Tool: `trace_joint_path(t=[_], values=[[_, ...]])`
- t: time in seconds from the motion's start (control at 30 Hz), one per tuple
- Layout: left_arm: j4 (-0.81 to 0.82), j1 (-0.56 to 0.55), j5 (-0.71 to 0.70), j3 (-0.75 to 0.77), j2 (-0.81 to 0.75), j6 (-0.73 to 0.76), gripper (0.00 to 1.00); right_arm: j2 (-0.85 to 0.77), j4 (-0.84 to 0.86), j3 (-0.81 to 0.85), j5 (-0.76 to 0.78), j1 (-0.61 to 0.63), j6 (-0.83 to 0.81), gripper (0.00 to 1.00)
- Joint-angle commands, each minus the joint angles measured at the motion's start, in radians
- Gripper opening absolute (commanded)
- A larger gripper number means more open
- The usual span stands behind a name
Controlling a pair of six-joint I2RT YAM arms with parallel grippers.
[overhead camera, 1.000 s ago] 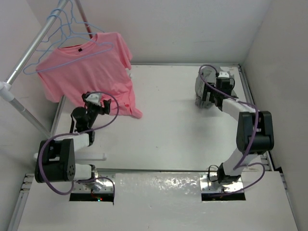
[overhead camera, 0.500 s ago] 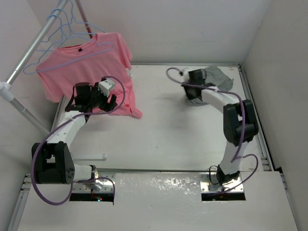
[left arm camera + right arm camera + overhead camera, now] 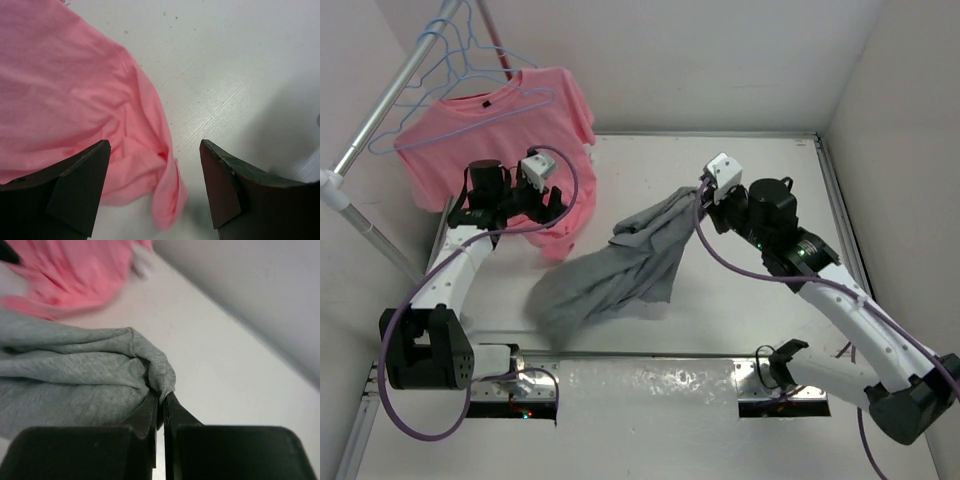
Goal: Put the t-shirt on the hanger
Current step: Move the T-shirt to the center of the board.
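The grey t-shirt (image 3: 620,265) hangs bunched from my right gripper (image 3: 701,192) above the table's middle, and its lower end trails toward the near left. In the right wrist view that gripper (image 3: 161,401) is shut on a fold of the grey t-shirt (image 3: 65,380). Pale-blue wire hangers (image 3: 448,58) hang on the rail at the far left. My left gripper (image 3: 557,206) is open over the pink t-shirt's lower hem. In the left wrist view that pink hem (image 3: 167,192) lies beyond the gripper's open, empty fingers.
The pink t-shirt (image 3: 500,135) hangs on one hanger from the slanted metal rail (image 3: 385,100), its hem reaching the white table (image 3: 740,300). Walls close the table at the back and on the right.
My right gripper shut on the grey t-shirt at the far right, lifted it and carried it to the middle. My left arm shifted a little at the pink hem.
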Motion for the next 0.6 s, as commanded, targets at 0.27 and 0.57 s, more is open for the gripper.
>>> trace_joint_path(t=[0.27, 0.57], values=[[-0.088, -0.23, -0.042, -0.001, 0.009, 0.132, 0.71, 0.261, -0.219, -0.104, 0.141, -0.296, 0.232, 0.9], [0.013, -0.508, -0.17, -0.025, 0.12, 0.121, 0.72, 0.229, 0.007, -0.223, -0.171, -0.291, 0.319, 0.66]])
